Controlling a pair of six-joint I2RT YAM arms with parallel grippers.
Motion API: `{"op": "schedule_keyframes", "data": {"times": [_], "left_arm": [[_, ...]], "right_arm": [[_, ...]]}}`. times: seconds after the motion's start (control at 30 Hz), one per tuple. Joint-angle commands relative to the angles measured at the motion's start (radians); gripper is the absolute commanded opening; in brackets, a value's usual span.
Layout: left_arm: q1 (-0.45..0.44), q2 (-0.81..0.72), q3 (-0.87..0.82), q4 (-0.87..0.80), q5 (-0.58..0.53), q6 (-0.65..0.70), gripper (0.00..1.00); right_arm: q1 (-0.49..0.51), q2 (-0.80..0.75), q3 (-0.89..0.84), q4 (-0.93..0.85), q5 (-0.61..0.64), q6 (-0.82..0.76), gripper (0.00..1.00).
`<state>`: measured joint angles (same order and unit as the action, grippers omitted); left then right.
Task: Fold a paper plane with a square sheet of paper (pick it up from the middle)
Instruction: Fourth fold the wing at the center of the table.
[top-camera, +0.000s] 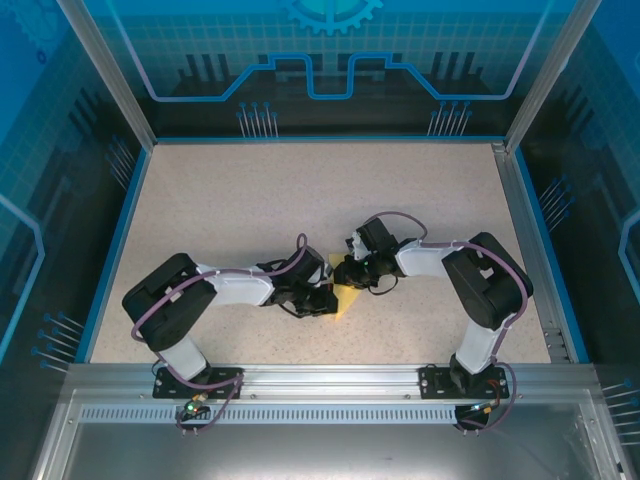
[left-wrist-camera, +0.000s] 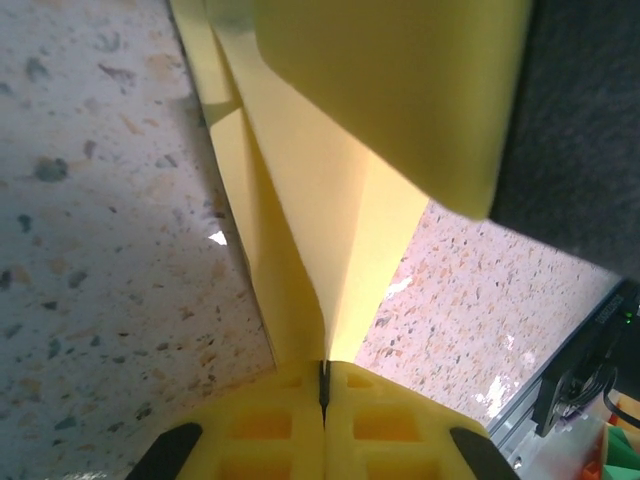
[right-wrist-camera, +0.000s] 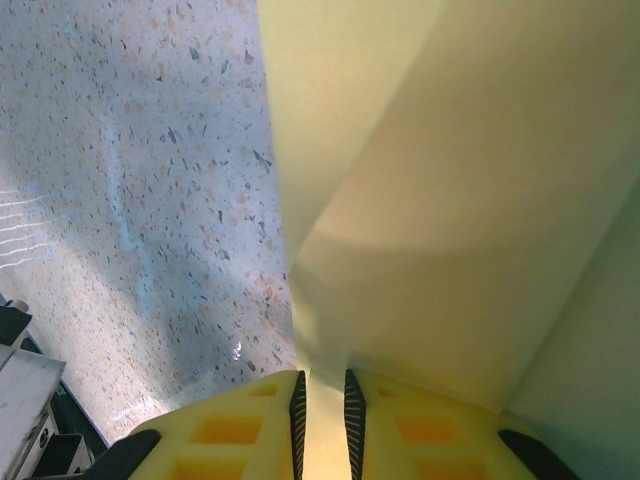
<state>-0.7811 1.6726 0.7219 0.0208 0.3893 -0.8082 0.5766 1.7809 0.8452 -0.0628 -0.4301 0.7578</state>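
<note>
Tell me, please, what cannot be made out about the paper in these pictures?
- Top view: the left end effector and right end effector cover most of the paper, hiding its folds.
- Left wrist view: top edge cuts the paper; blurred yellow mass upper right, unidentifiable.
- Right wrist view: too close; edges cut its outline.

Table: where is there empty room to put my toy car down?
The whole far half of the table, from the arms to the back wall, is bare. So is the near strip between the two arm bases. The middle is crowded: the left gripper pinches the yellow paper there, and the right gripper is part open around it.
</note>
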Motion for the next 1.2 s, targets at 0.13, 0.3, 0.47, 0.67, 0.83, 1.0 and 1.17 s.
{"op": "schedule_keyframes", "data": {"times": [0.13,0.3,0.47,0.67,0.83,1.0,1.17], "left_arm": [[-0.017,0.010,-0.027,-0.025,0.043,-0.004,0.04],[-0.018,0.024,-0.032,-0.058,0.049,-0.012,0.05],[-0.018,0.000,-0.048,-0.074,0.048,-0.020,0.10],[-0.018,-0.100,-0.032,-0.100,0.033,-0.014,0.21],[-0.017,-0.218,-0.036,-0.154,-0.075,-0.045,0.27],[-0.012,-0.316,-0.058,-0.170,-0.209,-0.129,0.20],[-0.012,-0.307,-0.049,-0.095,-0.198,-0.140,0.17]], "right_arm": [[0.012,0.053,-0.010,-0.052,0.040,-0.020,0.21],[0.015,0.070,-0.002,-0.058,0.047,-0.023,0.21],[0.017,0.083,0.006,-0.074,0.068,-0.022,0.21],[0.020,0.082,0.008,-0.081,0.076,-0.026,0.20],[0.022,0.082,0.005,-0.078,0.071,-0.027,0.20],[0.023,0.075,-0.001,-0.071,0.072,-0.025,0.20],[0.024,0.073,0.000,-0.069,0.065,-0.025,0.20]]}}
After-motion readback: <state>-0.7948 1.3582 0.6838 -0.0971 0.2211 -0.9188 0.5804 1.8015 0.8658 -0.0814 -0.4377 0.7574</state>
